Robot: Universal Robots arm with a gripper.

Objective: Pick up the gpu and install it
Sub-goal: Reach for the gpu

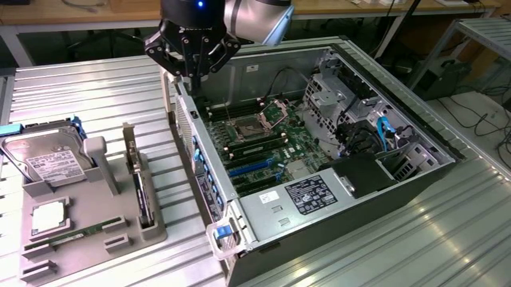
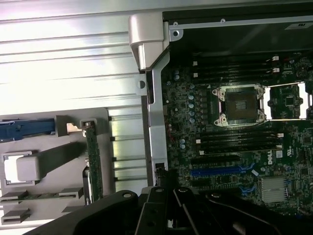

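While the gpu (image 1: 141,194) stands on edge in its grey holder (image 1: 108,206), apparently for easy pinching, the hand (image 1: 194,76) hovers pressed together, empty, above the open case (image 1: 359,233).

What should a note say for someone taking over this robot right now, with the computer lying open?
Gripper: shut, nothing seen in it, hanging above the wall on the exterior view's left of the open grey metal computer case.
Thin dark green gpu card with a silvery metal bracket: standing on edge in the grey plastic holder tray beside the case, untouched.
Done: nothing visible.
Left: picking the card up and installing it in the case.
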